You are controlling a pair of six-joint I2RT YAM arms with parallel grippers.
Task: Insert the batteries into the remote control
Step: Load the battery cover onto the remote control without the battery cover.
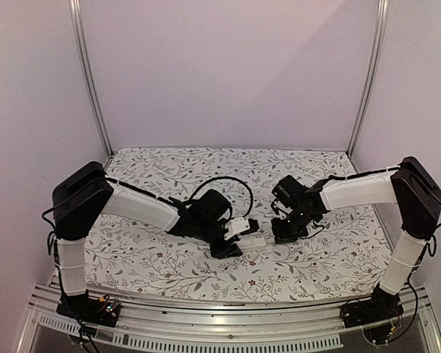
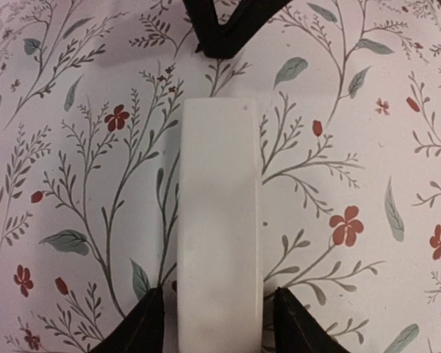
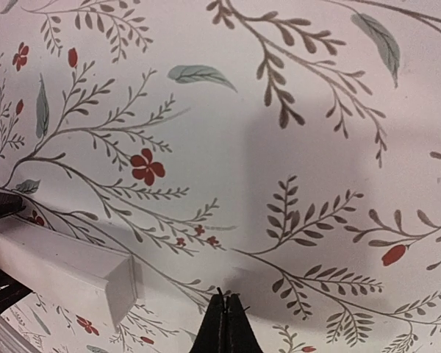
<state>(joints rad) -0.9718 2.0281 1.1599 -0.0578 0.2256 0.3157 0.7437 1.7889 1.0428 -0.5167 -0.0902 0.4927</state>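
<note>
The remote control (image 2: 219, 220) is a long white bar lying flat on the floral cloth; only a plain face shows, with no black patch in sight. It also shows in the top view (image 1: 253, 240) and the right wrist view (image 3: 59, 268). My left gripper (image 2: 219, 327) is open and straddles the bar's near end, with a small gap on each side. My right gripper (image 3: 226, 323) is shut and empty, low over the cloth just past the bar's far end; its fingers (image 2: 228, 29) show in the left wrist view. The batteries are out of view.
The floral cloth (image 1: 169, 257) covers the table, with white walls and metal posts (image 1: 88, 81) behind. Both arms meet near the middle (image 1: 239, 246), the right gripper (image 1: 285, 234) close beside the left one.
</note>
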